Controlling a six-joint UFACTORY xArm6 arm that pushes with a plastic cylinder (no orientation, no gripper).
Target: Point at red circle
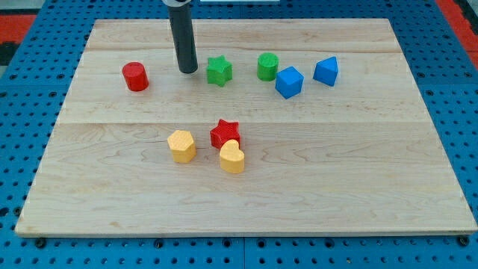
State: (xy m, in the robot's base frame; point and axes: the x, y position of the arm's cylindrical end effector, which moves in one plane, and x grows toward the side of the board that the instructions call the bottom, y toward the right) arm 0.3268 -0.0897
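Observation:
The red circle (pixel 136 76) is a short red cylinder standing at the view's upper left on the wooden board (pixel 336 179). My tip (pixel 187 71) is the lower end of a dark rod coming down from the view's top. It rests on the board to the right of the red circle, with a clear gap between them. It stands between the red circle and a green star (pixel 219 71), closer to the star.
A green cylinder (pixel 267 66), a blue cube (pixel 289 82) and a blue triangular block (pixel 326 72) sit at the upper right. A red star (pixel 224 132), a yellow hexagon (pixel 181 146) and a yellow heart (pixel 232 158) cluster near the middle.

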